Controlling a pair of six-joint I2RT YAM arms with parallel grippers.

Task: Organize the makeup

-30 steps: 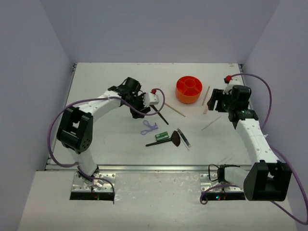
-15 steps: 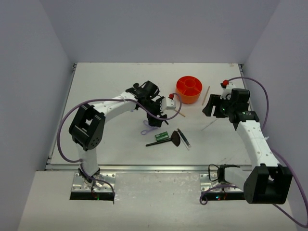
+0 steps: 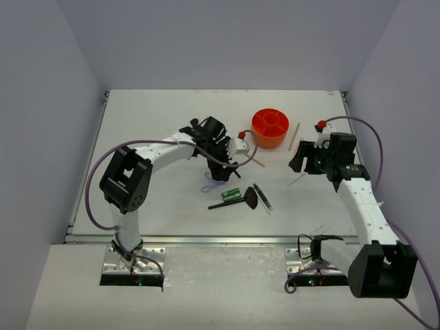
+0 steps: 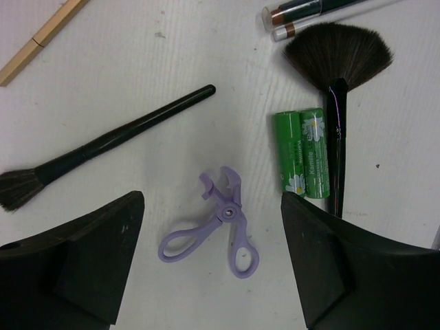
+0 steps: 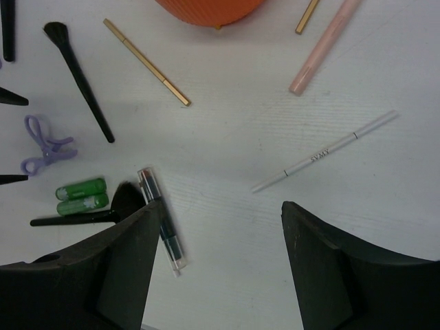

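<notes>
Hanging low over the white table point(image 3: 151, 124) with the left gripper point(image 4: 213, 265), with its two black fingers point(image 4: 96, 261) spread wide apart and holding nothing. Looking straight down on the lilac curler point(image 4: 214, 218), lying flat in the gap between those fingers and touching neither one. Showing a long black brush point(image 4: 117, 137) slanting just past the curler, and two small green tubes point(image 4: 301, 152) lying side by side near the finger on the right of the view. Showing the fan brush point(image 4: 338, 62) too, with its thin handle running down right beside the green tubes. Hanging over the table with the right gripper point(image 5: 223, 268) as well, with both fingers point(image 5: 344, 275) wide apart and empty. Facing a thin white pencil point(image 5: 323, 152), lying slanted a little way beyond the gap, closer to the finger on the right of the view. Showing a pink stick point(image 5: 323, 48) farther off, a tan stick point(image 5: 146, 62) near the orange cup point(image 5: 206, 5), and a clear dark stick point(image 5: 161, 220) just beside the finger on the left of the view. Keeping all of it flat on the table, with plain pale walls point(image 3: 227, 48) standing on three sides.
</notes>
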